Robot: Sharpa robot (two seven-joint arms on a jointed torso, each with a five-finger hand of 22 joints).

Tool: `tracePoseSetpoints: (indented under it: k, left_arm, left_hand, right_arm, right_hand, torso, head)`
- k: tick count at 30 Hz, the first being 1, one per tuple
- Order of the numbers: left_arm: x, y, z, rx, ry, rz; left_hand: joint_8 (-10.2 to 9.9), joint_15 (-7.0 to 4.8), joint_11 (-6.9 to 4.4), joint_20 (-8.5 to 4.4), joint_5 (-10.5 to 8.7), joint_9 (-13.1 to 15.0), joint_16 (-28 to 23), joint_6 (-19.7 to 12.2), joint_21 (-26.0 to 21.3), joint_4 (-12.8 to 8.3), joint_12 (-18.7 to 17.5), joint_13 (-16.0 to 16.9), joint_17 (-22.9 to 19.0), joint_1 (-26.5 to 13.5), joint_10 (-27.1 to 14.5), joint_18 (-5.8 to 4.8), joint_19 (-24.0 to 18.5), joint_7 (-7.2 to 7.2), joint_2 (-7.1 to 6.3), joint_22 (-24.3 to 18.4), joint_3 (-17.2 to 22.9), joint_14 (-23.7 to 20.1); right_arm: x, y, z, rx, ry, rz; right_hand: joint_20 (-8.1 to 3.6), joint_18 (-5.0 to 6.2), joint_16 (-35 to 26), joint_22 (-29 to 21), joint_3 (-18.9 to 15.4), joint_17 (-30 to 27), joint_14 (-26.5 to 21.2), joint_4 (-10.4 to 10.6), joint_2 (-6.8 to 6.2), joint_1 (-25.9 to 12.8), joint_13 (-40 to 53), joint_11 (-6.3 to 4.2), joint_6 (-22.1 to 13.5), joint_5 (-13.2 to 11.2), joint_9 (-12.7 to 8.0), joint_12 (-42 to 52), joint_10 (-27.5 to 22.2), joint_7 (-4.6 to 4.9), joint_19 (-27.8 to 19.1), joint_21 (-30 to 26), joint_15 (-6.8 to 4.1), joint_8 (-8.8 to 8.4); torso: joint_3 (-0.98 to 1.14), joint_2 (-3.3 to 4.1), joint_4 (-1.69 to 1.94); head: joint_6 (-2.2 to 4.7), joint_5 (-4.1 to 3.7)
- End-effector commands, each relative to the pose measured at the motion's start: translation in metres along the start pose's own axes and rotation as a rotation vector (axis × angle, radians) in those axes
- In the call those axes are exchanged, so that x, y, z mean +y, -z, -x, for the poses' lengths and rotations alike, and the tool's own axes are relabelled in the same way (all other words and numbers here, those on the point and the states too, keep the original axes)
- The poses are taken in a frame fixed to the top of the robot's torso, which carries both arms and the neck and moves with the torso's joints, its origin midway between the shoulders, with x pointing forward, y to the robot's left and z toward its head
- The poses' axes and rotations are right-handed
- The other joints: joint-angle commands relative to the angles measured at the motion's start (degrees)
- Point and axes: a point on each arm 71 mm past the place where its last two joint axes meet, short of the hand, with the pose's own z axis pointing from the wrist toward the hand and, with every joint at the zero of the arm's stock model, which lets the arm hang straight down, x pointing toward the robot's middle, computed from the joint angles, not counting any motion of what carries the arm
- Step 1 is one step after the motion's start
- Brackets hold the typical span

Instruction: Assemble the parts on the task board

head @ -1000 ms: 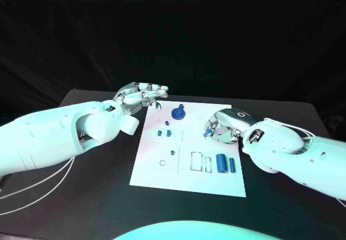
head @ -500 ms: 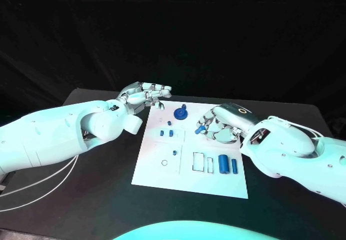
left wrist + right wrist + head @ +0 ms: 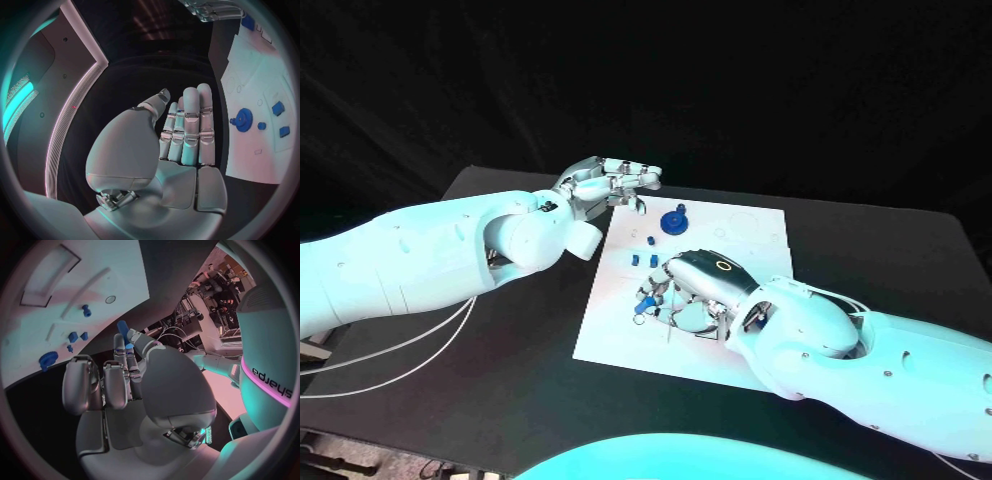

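Observation:
The white task board (image 3: 736,236) lies in the middle of the black table. My right hand (image 3: 692,290) hovers high over its near left part and pinches a small blue peg (image 3: 645,307) between thumb and fingertips; the right wrist view shows the peg (image 3: 122,329) sticking out past the fingers of that hand (image 3: 125,390). A blue gear (image 3: 675,222) stands at the board's far end, with small blue blocks (image 3: 636,259) just in front of it. My left hand (image 3: 610,181) hangs beside the board's far left corner, its fingers (image 3: 187,125) straight and holding nothing.
Outlined slots and holes mark the board (image 3: 94,275). The left wrist view shows the gear (image 3: 242,120) and blue blocks (image 3: 279,108) on the board (image 3: 256,150). Black table (image 3: 502,330) stretches on both sides.
My right hand has moved from the board's right side across to its near left part, carrying the blue peg. The left hand stays by the far left corner. The view has shifted.

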Motion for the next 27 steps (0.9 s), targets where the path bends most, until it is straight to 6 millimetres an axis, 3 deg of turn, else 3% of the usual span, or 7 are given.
tracePoseSetpoints:
  k: [1, 4, 10, 17, 22, 27]
  left_arm:
    - [-0.001, -0.001, -0.003, 0.024, 0.005, -0.011]
    - [-0.001, -0.001, -0.003, 0.024, 0.005, -0.011]
    - [-0.001, -0.001, -0.004, 0.026, 0.006, -0.011]
    - [-0.001, -0.001, -0.004, 0.027, 0.006, -0.01]
    - [-0.001, -0.001, -0.005, 0.029, 0.007, -0.01]
    - [-0.001, -0.001, -0.005, 0.03, 0.007, -0.009]
  left_hand:
    - [-0.13, 0.08, 0.08, 0.23, -0.12, -0.07, -0.19, -0.39, -0.27, 0.05, 0.24, 0.09, -0.08, -0.06, -0.4, 0.73, 0.04, -0.04, 0.66, -0.1, -0.27, -0.43]
    - [-0.13, 0.08, 0.08, 0.23, -0.12, -0.07, -0.19, -0.39, -0.27, 0.05, 0.24, 0.09, -0.08, -0.06, -0.4, 0.73, 0.04, -0.04, 0.66, -0.1, -0.27, -0.43]
    - [-0.13, 0.08, 0.08, 0.23, -0.12, -0.07, -0.19, -0.39, -0.27, 0.05, 0.24, 0.09, -0.08, -0.06, -0.4, 0.73, 0.04, -0.04, 0.66, -0.1, -0.27, -0.43]
    - [-0.13, 0.08, 0.08, 0.23, -0.12, -0.07, -0.19, -0.39, -0.27, 0.05, 0.24, 0.09, -0.08, -0.06, -0.4, 0.73, 0.04, -0.04, 0.66, -0.1, -0.27, -0.43]
    - [-0.1, 0.09, 0.08, 0.24, -0.12, -0.06, -0.18, -0.39, -0.31, 0.04, 0.29, 0.1, -0.08, -0.07, -0.43, 0.73, 0.05, -0.04, 0.72, -0.13, -0.32, -0.45]
    - [-0.1, 0.09, 0.08, 0.24, -0.12, -0.06, -0.18, -0.39, -0.31, 0.04, 0.29, 0.1, -0.08, -0.07, -0.43, 0.73, 0.05, -0.04, 0.72, -0.13, -0.32, -0.45]
  right_arm:
    - [0.0, -0.003, -0.011, 0.015, 0.002, 0.015]
    - [-0.002, -0.006, -0.019, 0.025, -0.005, 0.009]
    - [-0.009, -0.01, -0.029, 0.037, 0.001, -0.012]
    - [-0.016, -0.013, -0.033, 0.049, 0.012, -0.032]
    - [-0.019, -0.014, -0.035, 0.059, 0.023, -0.045]
    - [-0.021, -0.016, -0.037, 0.073, 0.038, -0.053]
  right_hand:
    - [-0.44, -0.73, 0.25, -0.1, -0.04, 1.93, 3.39, -0.22, -0.02, -0.06, 0.08, -0.04, 0.66, 0.27, 1.72, 0.13, -0.22, 0.01, -0.03, -0.03, -0.24, 0.81]
    - [-0.44, -0.73, 0.25, -0.11, -0.03, 1.93, 3.39, -0.23, -0.01, -0.04, 0.08, -0.04, 0.65, 0.3, 1.73, 0.13, -0.22, 0.02, -0.03, -0.04, -0.24, 0.81]
    - [-0.44, -0.73, 0.25, -0.11, -0.03, 1.93, 3.39, -0.24, -0.01, -0.04, 0.08, -0.04, 0.64, 0.3, 1.73, 0.13, -0.22, 0.02, -0.04, -0.04, -0.24, 0.81]
    - [-0.44, -0.73, 0.28, -0.1, -0.01, 1.95, 3.39, -0.26, 0.01, -0.01, 0.08, -0.03, 0.62, 0.36, 1.75, 0.12, -0.24, 0.05, -0.04, -0.04, -0.24, 0.8]
    - [-0.44, -0.72, 0.27, -0.11, -0.01, 1.94, 3.39, -0.31, -0.02, 0.03, 0.09, -0.02, 0.6, 0.42, 1.78, 0.12, -0.25, 0.07, -0.04, -0.05, -0.24, 0.8]
    - [-0.44, -0.72, 0.27, -0.11, -0.01, 1.94, 3.39, -0.31, -0.02, 0.03, 0.09, -0.02, 0.6, 0.42, 1.78, 0.12, -0.25, 0.07, -0.04, -0.05, -0.24, 0.8]
  torso:
    - [0.05, 0.08, -0.22]
    - [-0.01, 0.06, -0.19]
    - [0.09, 0.09, -0.07]
    - [0.07, 0.04, -0.19]
    - [0.11, 0.07, -0.06]
    - [0.02, 0.03, -0.12]
  head:
    - [-0.45, 0.82]
    - [-0.53, 0.89]
    - [-0.82, 1.17]
    - [-0.99, 1.24]
    - [-1.21, 1.22]
    - [-1.24, 1.22]
